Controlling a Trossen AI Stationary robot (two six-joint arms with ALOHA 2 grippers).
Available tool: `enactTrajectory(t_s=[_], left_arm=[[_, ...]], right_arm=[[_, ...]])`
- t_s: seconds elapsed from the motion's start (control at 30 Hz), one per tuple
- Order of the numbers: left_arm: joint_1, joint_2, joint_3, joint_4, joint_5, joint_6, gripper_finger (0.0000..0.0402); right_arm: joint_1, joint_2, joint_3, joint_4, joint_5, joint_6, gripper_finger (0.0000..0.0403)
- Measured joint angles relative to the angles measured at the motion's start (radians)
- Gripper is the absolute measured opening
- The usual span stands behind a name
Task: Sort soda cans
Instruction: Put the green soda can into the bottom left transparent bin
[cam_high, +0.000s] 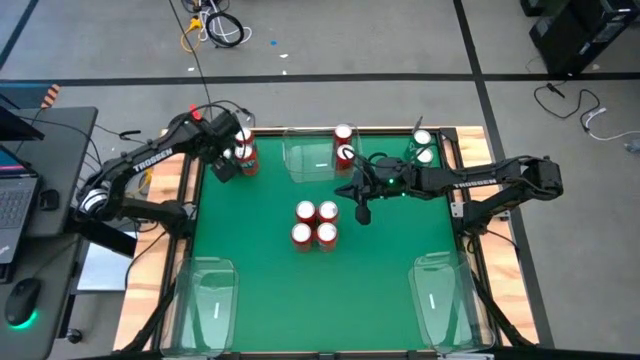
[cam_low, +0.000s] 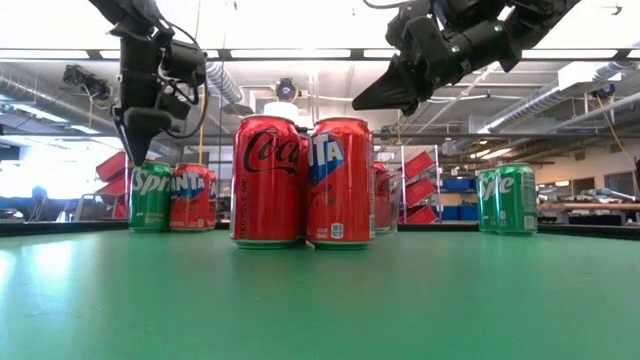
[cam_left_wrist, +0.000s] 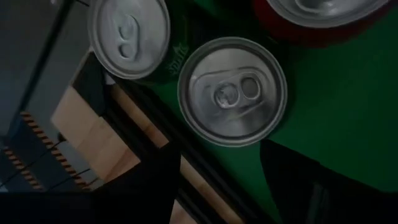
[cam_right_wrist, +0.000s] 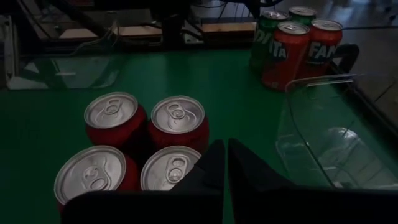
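Overhead, the left gripper (cam_high: 225, 166) hangs with its fingers parted and holding nothing, directly above a cluster of soda cans (cam_high: 243, 152) at the counter's (cam_high: 260, 290) far left corner. The right gripper (cam_high: 363, 213) hovers pinched shut and empty, with four red cans (cam_right_wrist: 146, 146) just below and ahead of it and a clear tray (cam_right_wrist: 336, 130) beside it.

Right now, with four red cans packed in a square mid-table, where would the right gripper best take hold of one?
Probably from straight above, on the upper side wall just below the silver top. The four red cans stand upright and touching, so only outer faces are free. The right gripper, shut, hangs beside them; the nearest corner can looks easiest.
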Motion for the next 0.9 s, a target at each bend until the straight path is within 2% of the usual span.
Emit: enactTrajectory(t_s=[0.27, 0.53, 0.7, 0.9], left_arm=[[0.082, 0.0, 0.0, 0.011, 0.145, 0.002, 0.0227], [0.131, 0.0, 0.0, 0.053, 0.176, -0.048, 0.0227], [0.157, 0.0, 0.0, 0.058, 0.238, -0.074, 0.0227], [0.169, 0.0, 0.003, 0.043, 0.24, -0.07, 0.0227]], right_arm=[[0.0, 0.0, 0.0, 0.0, -0.022, 0.0, 0.001], [0.0, 0.0, 0.0, 0.0, -0.022, 0.0, 0.0016], [0.0, 0.0, 0.0, 0.001, -0.022, 0.0, 0.0017], [0.0, 0.0, 0.0, 0.001, -0.037, 0.0, 0.0021]])
